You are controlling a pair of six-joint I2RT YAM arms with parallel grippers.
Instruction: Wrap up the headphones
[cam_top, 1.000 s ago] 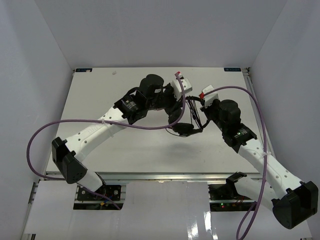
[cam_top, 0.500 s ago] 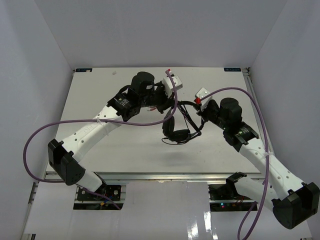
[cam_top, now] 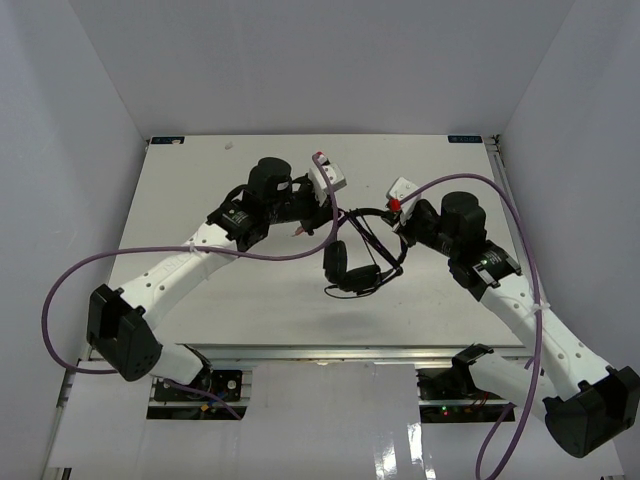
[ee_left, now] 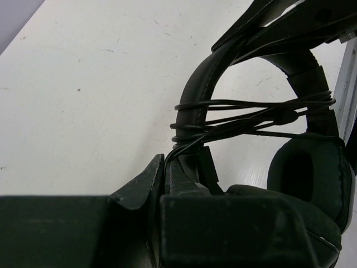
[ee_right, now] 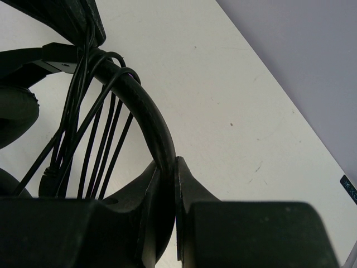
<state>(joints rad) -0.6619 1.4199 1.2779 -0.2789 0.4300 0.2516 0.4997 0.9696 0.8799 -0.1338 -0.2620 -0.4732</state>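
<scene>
Headphones (cam_top: 340, 262) near table (cam_top: 200, 190) centre, well apart from all 4 edges

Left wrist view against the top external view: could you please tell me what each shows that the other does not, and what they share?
Only the left wrist view shows the cord looped several times across the headband, and a padded earcup up close. Only the top external view shows the left arm, the right arm, their purple cables and the whole table. Both show the headphones.
</scene>
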